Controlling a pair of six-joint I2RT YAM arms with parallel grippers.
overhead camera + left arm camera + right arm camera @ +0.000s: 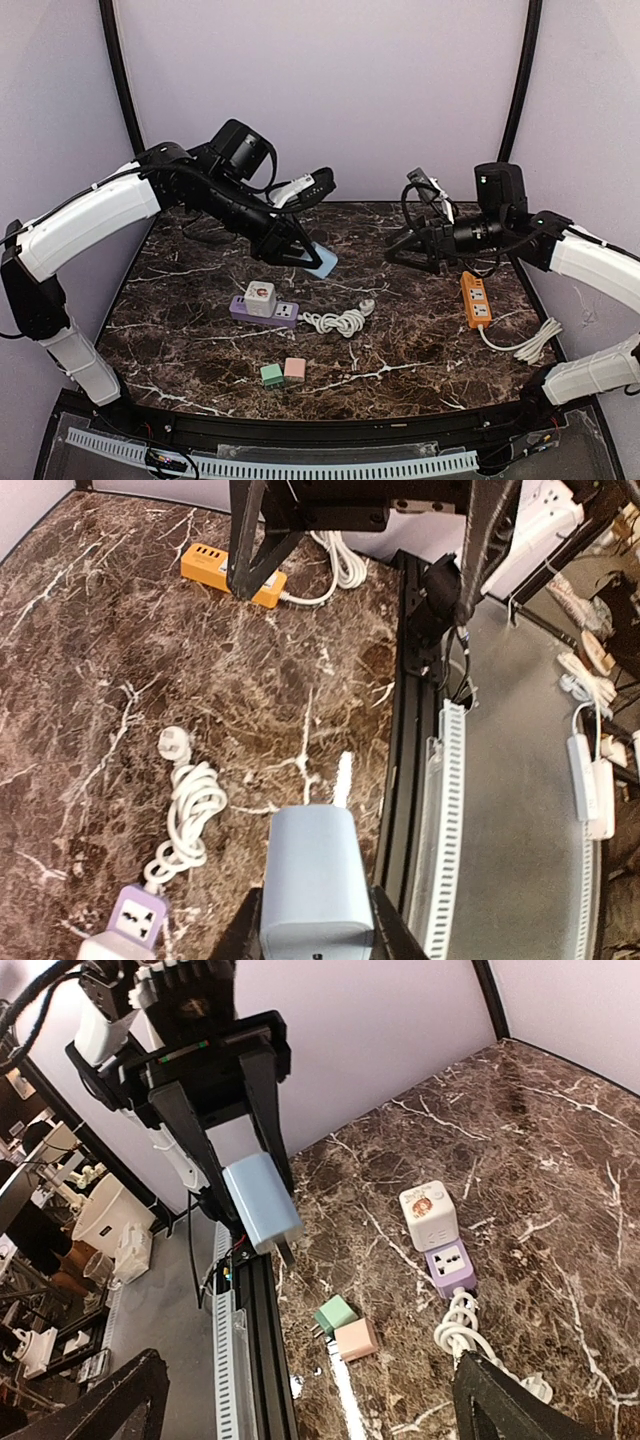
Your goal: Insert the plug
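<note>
Blue plug [322, 262] in L claw [308, 257]; R claw [393, 257] agape

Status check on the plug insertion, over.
Left claw shut on blue plug, aloft. Right claw open, empty. Purple strip: free socket beside white cube, unobstructed.

The marble worktop [420, 350] lies bare down the middle and at its far left. The purple power strip [285, 313] sits left of centre with a white cube adapter [260, 297] on its left end. Its coiled white cord [340, 321] trails right into the gap. A green cube [271, 375] and a pink cube [294, 369] touch near the front edge. The orange power strip [475, 299] and its white cable [530, 345] take up the right side. My left pincer [312, 258], clamping a blue plug [322, 264], hangs above and behind the purple strip. My right pincer [392, 258], jaws wide, faces it across open air.
</note>
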